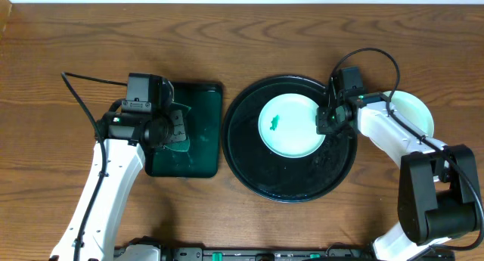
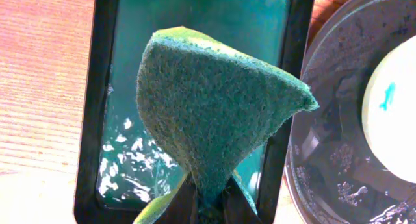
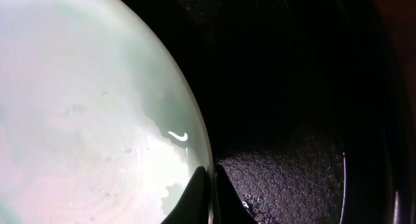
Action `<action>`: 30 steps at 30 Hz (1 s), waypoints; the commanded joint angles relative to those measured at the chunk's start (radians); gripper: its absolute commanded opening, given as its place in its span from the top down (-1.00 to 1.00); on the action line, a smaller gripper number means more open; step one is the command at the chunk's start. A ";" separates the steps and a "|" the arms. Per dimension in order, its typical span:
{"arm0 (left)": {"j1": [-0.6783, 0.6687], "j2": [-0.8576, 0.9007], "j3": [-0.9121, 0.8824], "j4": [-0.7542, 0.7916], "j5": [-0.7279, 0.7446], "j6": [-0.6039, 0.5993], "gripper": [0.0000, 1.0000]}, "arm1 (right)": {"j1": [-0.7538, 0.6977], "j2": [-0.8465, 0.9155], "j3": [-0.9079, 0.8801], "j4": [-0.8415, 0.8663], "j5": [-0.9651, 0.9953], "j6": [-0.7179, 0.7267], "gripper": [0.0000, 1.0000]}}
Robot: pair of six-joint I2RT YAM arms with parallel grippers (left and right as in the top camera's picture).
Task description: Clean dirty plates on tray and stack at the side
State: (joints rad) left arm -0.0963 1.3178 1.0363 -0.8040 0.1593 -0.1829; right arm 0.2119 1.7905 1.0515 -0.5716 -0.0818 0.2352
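Note:
A white plate (image 1: 289,126) with a small green smear lies in the round black tray (image 1: 249,163). My right gripper (image 1: 327,122) is shut on its right rim; the wrist view shows the plate (image 3: 78,120) with a finger on each side of the rim (image 3: 209,185) above the wet tray floor (image 3: 292,172). Another white plate (image 1: 414,110) lies on the table to the right of the tray, partly hidden by the right arm. My left gripper (image 1: 175,129) is shut on a green scouring sponge (image 2: 214,107), held over the rectangular dark green tray (image 1: 198,110). No third plate shows.
The dark green tray (image 2: 97,120) holds wet, foamy liquid. The black tray's rim (image 2: 305,152) lies close to its right. Bare wooden table surrounds both trays, and cables trail from each arm.

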 commanded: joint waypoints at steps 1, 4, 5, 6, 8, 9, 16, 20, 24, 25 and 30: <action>-0.001 -0.012 0.009 0.004 0.016 -0.005 0.86 | 0.013 -0.014 -0.007 -0.009 -0.032 0.011 0.97; -0.002 -0.012 0.009 0.004 0.016 -0.005 0.86 | 0.013 -0.014 -0.007 -0.008 -0.032 0.011 0.97; -0.002 -0.012 0.009 0.004 0.016 -0.004 0.85 | 0.013 -0.014 -0.007 -0.008 -0.032 0.011 0.98; -0.002 -0.012 0.009 0.004 0.016 0.000 0.86 | 0.013 -0.014 -0.007 -0.008 -0.032 0.011 0.97; -0.002 -0.012 0.009 0.004 0.016 0.004 0.85 | 0.013 -0.014 -0.007 -0.008 -0.032 0.011 0.98; -0.002 -0.012 0.009 0.004 0.016 0.004 0.85 | 0.013 -0.014 -0.007 -0.008 -0.032 0.011 0.98; -0.002 -0.012 0.009 0.001 0.016 0.007 0.86 | 0.013 -0.014 -0.007 -0.009 -0.032 0.011 0.97; -0.002 -0.011 0.008 -0.005 0.016 0.006 0.85 | 0.013 -0.014 -0.007 -0.009 -0.032 0.011 0.97; -0.002 -0.011 0.008 -0.020 0.016 0.006 0.86 | 0.013 -0.014 -0.007 -0.009 -0.032 0.011 0.97; -0.002 -0.011 0.007 -0.023 0.016 0.006 0.86 | 0.013 -0.014 -0.007 -0.009 -0.032 0.011 0.97; -0.002 -0.010 0.001 -0.032 0.016 0.006 0.86 | 0.013 -0.014 -0.007 -0.009 -0.032 0.011 0.97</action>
State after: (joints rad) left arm -0.0963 1.3178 1.0363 -0.8314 0.1593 -0.1825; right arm 0.2119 1.7905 1.0515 -0.5728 -0.0830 0.2352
